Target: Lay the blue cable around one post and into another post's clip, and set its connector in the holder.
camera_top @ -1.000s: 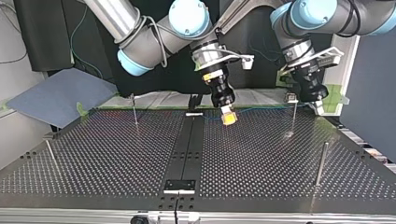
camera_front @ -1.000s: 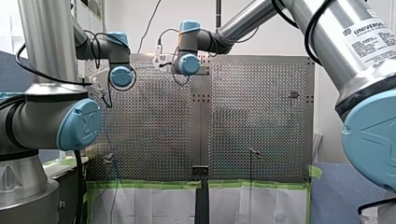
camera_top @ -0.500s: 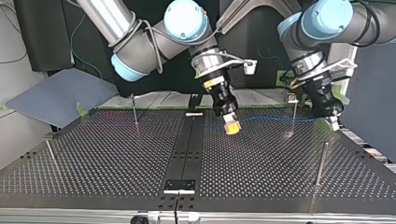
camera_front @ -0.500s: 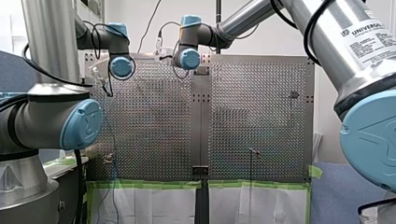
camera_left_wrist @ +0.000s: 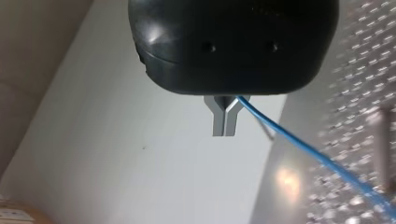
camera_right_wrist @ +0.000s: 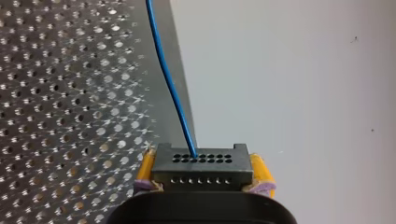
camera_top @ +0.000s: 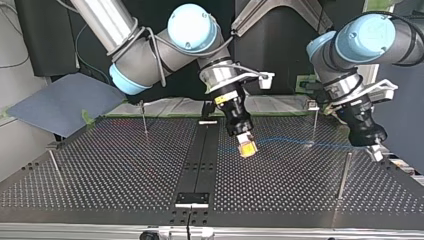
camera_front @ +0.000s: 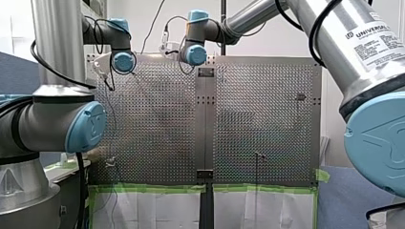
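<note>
right gripper [camera_top: 246, 148]: yellow pads [camera_right_wrist: 259, 171] clamped on the black connector [camera_right_wrist: 201, 168]
left gripper [camera_left_wrist: 225, 133]: pinched tight on the blue cable [camera_left_wrist: 327, 161]
blue cable: strung between both grippers, over the perforated table [camera_top: 125, 165]

blue cable [camera_top: 285, 139], spanning right gripper [camera_top: 247, 149] to left gripper [camera_top: 376, 152]

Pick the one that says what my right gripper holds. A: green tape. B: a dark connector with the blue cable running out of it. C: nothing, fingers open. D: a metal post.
B: in the right wrist view the yellow pads of my right gripper clamp a dark connector, and the blue cable leaves one of its holes.
</note>
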Controlling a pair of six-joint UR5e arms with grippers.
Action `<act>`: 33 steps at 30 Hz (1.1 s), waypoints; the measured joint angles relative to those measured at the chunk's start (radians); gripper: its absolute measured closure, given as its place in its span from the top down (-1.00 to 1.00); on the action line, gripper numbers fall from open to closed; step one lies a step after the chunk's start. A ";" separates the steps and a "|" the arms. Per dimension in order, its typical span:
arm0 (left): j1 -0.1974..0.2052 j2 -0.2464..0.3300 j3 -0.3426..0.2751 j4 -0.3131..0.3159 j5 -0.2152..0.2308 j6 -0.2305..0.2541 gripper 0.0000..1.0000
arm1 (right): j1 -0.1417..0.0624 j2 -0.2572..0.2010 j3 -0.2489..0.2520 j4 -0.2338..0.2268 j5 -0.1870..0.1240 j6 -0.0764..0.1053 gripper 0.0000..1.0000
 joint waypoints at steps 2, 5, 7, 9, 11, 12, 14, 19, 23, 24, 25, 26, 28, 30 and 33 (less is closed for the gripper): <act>0.016 0.001 0.016 -0.007 0.012 -0.011 -1.00 | -0.001 0.000 -0.007 0.001 -0.006 0.000 -0.91; 0.041 0.002 0.030 -0.012 0.036 -0.020 -1.00 | -0.001 0.003 -0.014 -0.001 -0.017 0.000 -0.91; 0.057 0.002 0.033 -0.013 0.052 -0.023 -1.00 | 0.000 0.010 -0.019 -0.002 -0.026 0.000 -0.91; 0.077 0.001 0.035 -0.013 0.071 -0.024 -1.00 | 0.002 0.020 -0.028 -0.001 -0.036 0.000 -0.91; 0.096 -0.004 0.035 -0.012 0.091 -0.025 -1.00 | 0.004 0.031 -0.037 0.002 -0.042 0.000 -0.91; 0.104 -0.008 0.036 -0.012 0.099 -0.025 -1.00 | 0.004 0.038 -0.042 0.004 -0.044 0.000 -0.91; 0.123 -0.018 0.039 -0.012 0.118 -0.025 -1.00 | 0.005 0.046 -0.051 0.007 -0.047 0.000 -0.91; 0.166 -0.053 0.063 -0.018 0.159 -0.025 -1.00 | 0.005 0.067 -0.087 0.015 -0.054 0.000 -0.91; 0.211 -0.083 0.101 -0.030 0.178 -0.024 -1.00 | 0.004 0.089 -0.123 0.026 -0.056 -0.001 -0.91; 0.219 -0.085 0.108 -0.031 0.181 -0.025 -1.00 | 0.003 0.097 -0.134 0.028 -0.057 0.000 -0.91; 0.226 -0.088 0.115 -0.032 0.184 -0.025 -1.00 | 0.003 0.103 -0.141 0.030 -0.058 0.000 -0.91; 0.232 -0.091 0.124 -0.033 0.186 -0.025 -1.00 | 0.003 0.109 -0.148 0.032 -0.058 0.000 -0.91; 0.236 -0.096 0.135 -0.035 0.188 -0.027 -1.00 | 0.004 0.124 -0.165 0.041 -0.059 0.000 -0.91; 0.237 -0.108 0.150 -0.043 0.193 -0.027 -1.00 | 0.006 0.141 -0.182 0.054 -0.059 0.000 -0.91; 0.237 -0.132 0.175 -0.053 0.210 -0.027 -1.00 | 0.009 0.168 -0.210 0.068 -0.062 -0.001 -0.91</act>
